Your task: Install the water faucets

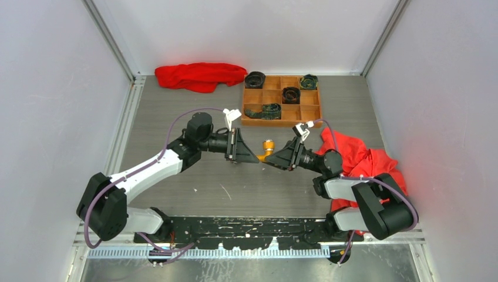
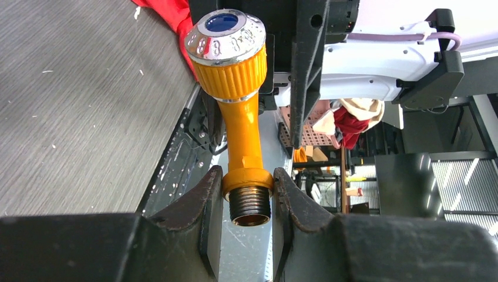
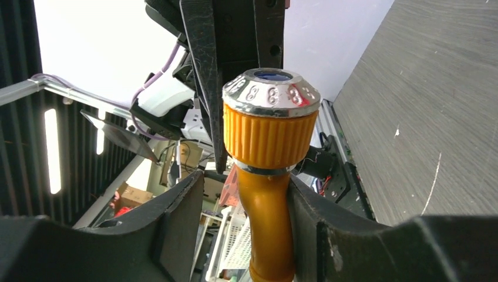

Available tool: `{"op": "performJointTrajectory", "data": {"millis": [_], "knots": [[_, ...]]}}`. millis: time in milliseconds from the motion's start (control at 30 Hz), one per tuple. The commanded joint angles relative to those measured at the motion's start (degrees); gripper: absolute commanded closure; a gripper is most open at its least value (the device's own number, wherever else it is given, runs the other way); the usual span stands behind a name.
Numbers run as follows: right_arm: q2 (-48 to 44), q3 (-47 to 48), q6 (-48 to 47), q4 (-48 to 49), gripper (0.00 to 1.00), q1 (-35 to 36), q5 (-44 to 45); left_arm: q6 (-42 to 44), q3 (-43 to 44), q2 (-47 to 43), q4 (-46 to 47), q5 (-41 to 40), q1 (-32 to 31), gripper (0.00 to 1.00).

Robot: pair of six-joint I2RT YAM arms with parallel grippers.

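In front of the wooden tray (image 1: 293, 123), on its near side, we see both arms meet above the bench (image 1: 176, 117). Left of the tray, at the far edge, a red cloth (image 1: 199, 76) lies bunched. The left gripper (image 2: 248, 176) points in from the tray's near-left side, its fingers narrow and clamped on the orange-yellow faucet (image 2: 244, 135) at the collar just above the bare thread. The faucet is held off the bench just before the tray's near wall, its ribbed knob and silver cap away from the left fingers. The right gripper (image 3: 245, 182) points in from the tray's near-right side. Its fingers straddle the faucet's neck below the knob, one touching, a gap at the other, not clamped. A second red cloth (image 1: 358, 161) lies crumpled right of the tray's near corner.
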Motion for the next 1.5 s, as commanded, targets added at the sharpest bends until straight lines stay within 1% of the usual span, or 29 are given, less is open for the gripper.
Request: {"op": "performJointTrajectory", "data": {"millis": [0,100,400,600,733,800,867,900,1033,1067,1100,1133,1200,1233,1300,1333,1367,1400,1433,1467], "knots": [[-0.1,1.1,3.5,11.1,0.47,0.3,-2.4,-0.1,0.6,-1.6,4.6,1.7,0.2,1.00],[1.3,1.8,3.8,11.1,0.49,0.8,-3.0,-0.4,0.6,-1.3,5.6,1.9,0.2,1.00],[2.2,3.7,4.0,11.1,0.50,1.5,-3.4,-2.9,0.2,-0.7,8.8,3.5,0.2,1.00],[2.2,4.4,4.1,11.1,0.47,1.5,-3.3,-3.1,0.3,-0.4,8.8,4.9,0.2,1.00],[2.4,4.4,4.0,11.1,0.49,1.5,-3.2,-3.1,0.3,-0.5,8.5,5.1,0.2,1.00],[2.4,4.3,3.9,11.1,0.53,1.6,-3.2,-3.1,0.2,-0.5,8.4,4.9,0.1,1.00],[2.4,4.1,3.8,11.1,0.61,1.6,-2.9,-3.2,0.1,-0.5,8.5,4.9,0.1,1.00],[2.4,4.1,3.7,11.1,0.67,1.7,-2.8,-3.2,0.0,-0.4,8.5,5.0,0.1,1.00],[2.0,4.0,3.4,11.1,0.97,2.0,-1.9,-3.3,-0.1,-0.4,8.6,4.8,0.1,1.00],[1.8,3.9,3.3,11.1,0.99,2.0,-1.5,-3.3,0.0,-0.4,8.6,4.6,0.1,1.00],[1.5,3.6,3.0,11.0,0.99,2.0,-1.0,-3.3,0.0,-0.5,8.3,4.3,0.1,1.00],[1.2,3.4,2.9,11.0,0.99,1.9,-0.5,-3.0,0.2,-0.5,7.6,3.9,0.1,0.95],[0.4,2.7,2.0,9.7,0.99,1.7,0.7,-0.4,1.0,-0.8,3.8,3.0,0.1,0.73],[-0.4,2.4,0.9,7.6,0.99,1.2,0.9,1.7,2.1,-1.2,-0.1,2.2,0.2,0.62],[-4.4,1.6,-3.2,-0.9,0.99,-0.7,1.4,8.8,4.7,-2.3,-11.0,-1.4,0.3,0.46],[-7.7,1.2,-6.4,-8.2,0.99,-2.2,2.3,12.0,5.9,-2.5,-17.1,-4.4,0.4,0.38],[-11.5,1.2,-10.9,-16.9,0.99,-3.8,3.6,14.9,6.7,-4.5,-21.8,-9.0,0.6,0.30],[-16.2,1.9,-16.4,-29.5,0.99,-5.2,5.4,17.2,7.4,-5.3,-26.1,-12.9,0.6,0.25],[-20.9,4.5,-23.8,-48.5,0.99,-6.2,9.1,19.3,8.2,-5.7,-31.6,-17.7,0.7,0.20],[-25.0,6.3,-31.6,-61.9,0.99,-6.6,14.2,21.2,9.1,-5.5,-35.7,-22.1,0.7,0.18]]}}
